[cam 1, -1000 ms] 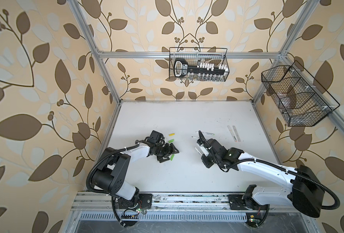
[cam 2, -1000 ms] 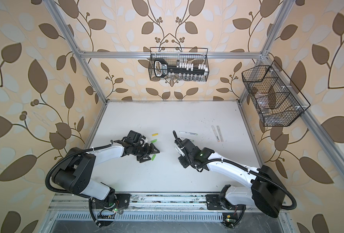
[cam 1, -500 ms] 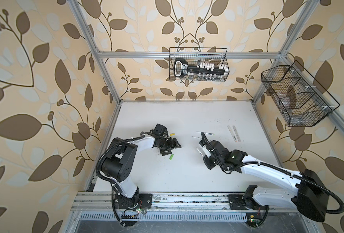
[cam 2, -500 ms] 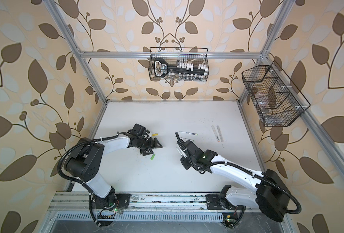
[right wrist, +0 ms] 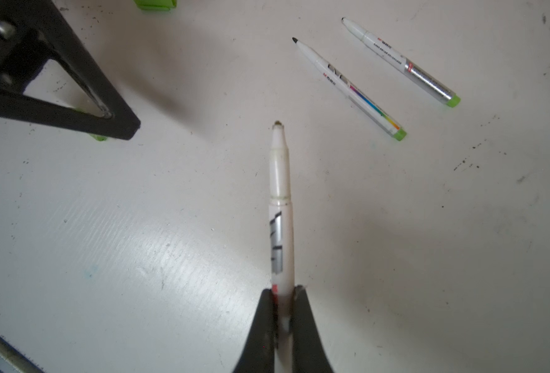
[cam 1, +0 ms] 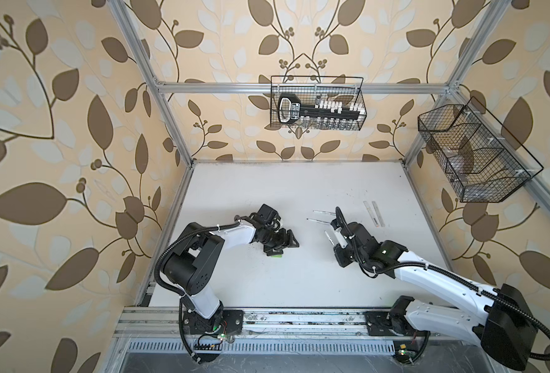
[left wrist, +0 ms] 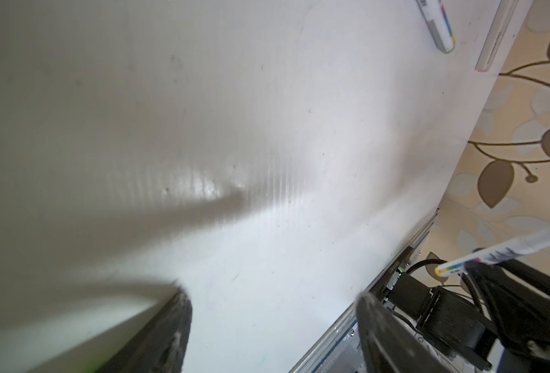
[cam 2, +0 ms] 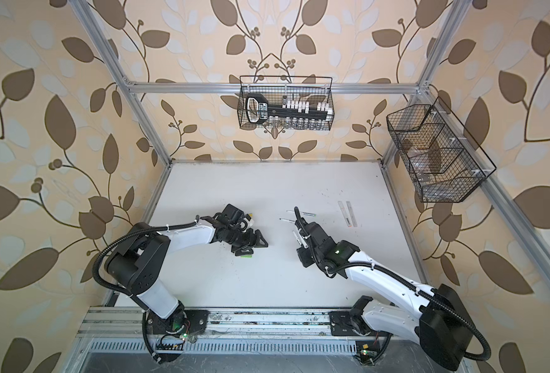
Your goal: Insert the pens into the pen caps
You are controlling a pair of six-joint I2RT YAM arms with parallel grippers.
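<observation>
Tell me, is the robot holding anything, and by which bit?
The right end effector pinches a pen by the back of its barrel. The left end effector is open, holding nothing.

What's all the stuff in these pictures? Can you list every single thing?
held pen: one, white, in right claw
loose pens: two, white with green tails, on table near right claw
green caps: two, bright green, by left claw
yellow cap: one, yellow, beside left wrist
pale sticks: two, whitish, right of loose pens; too small to name
wire baskets: two, black, back and right walls
table: one, white, under everything
left claw: one, black, open, over a green cap
right claw: one, black, shut on held pen
</observation>
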